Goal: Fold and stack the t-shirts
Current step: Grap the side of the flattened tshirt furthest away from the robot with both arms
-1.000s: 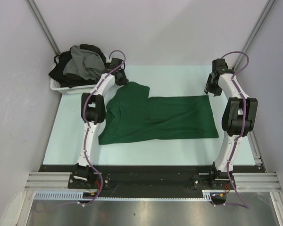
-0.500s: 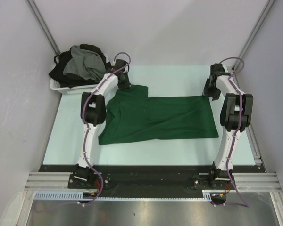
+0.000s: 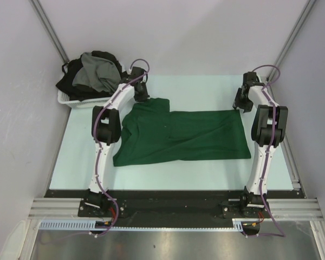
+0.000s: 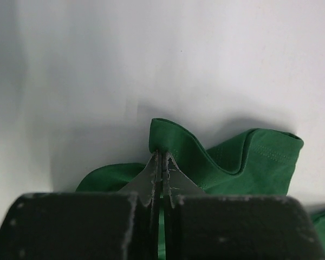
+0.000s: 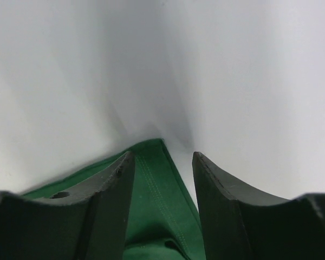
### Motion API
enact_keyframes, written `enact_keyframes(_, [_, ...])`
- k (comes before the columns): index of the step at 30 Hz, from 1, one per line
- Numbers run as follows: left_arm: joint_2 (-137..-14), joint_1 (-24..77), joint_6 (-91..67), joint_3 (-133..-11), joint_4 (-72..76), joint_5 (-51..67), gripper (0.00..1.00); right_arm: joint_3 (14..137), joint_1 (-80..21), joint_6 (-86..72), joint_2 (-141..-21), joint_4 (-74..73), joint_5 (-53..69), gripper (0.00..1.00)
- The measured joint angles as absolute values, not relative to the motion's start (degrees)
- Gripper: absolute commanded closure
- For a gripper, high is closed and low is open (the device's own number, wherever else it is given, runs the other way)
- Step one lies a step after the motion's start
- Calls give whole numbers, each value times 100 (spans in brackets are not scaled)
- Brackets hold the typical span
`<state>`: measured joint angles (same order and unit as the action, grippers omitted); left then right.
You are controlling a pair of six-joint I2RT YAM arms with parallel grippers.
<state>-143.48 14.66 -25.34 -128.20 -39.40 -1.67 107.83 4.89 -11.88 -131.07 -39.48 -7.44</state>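
at the near edge of your table (image 3: 206, 170), both arms rise from their bases and reach away over the pale top. between them the green shirt (image 3: 179, 138) lies spread and mostly flat on the table, its long side running left to right. the near hem is roughly straight, a few creases cross the middle, and a narrower part juts toward the far left. at that far left part your left claw (image 4: 161, 158) is clamped tight on the green cloth: the wrist view shows the two fingertips pressed together with a raised peak of fabric pinched between them, and a stitched hem curling up just to the right of it. across the table, at the shirt's far right corner, your right claw (image 5: 163, 162) stands with its jaws apart, the hemmed corner of the shirt lying in the gap between the two fingers. nothing is gripped there, and whether either finger touches the cloth you cannot tell from the wrist view. beyond the left claw, in the far left corner of the table, a white basket (image 3: 76, 102) holds a heap of other shirts: a grey shirt (image 3: 95, 73) crumpled on top, black shirts (image 3: 69, 82) under and around it, some hanging over the rim. the basket sits near the left arm and apart from the green shirt.
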Motion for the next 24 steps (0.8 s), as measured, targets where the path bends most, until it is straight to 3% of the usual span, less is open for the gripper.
enact_keyframes(11, [-14247, 1466, -2390, -12814, -4010, -207, 100, 10847, 467, -1122, -13266, -3697, -639, 56])
enact_keyframes(20, [-14180, 1466, -2333, -12717, -4080, -283, 100, 10851, 478, -1046, -13323, -3441, -587, 84])
enact_keyframes(24, [-14105, 1466, -2329, -12717, -4095, -285, 100, 10855, 497, -1044, -13340, -3352, -519, 88])
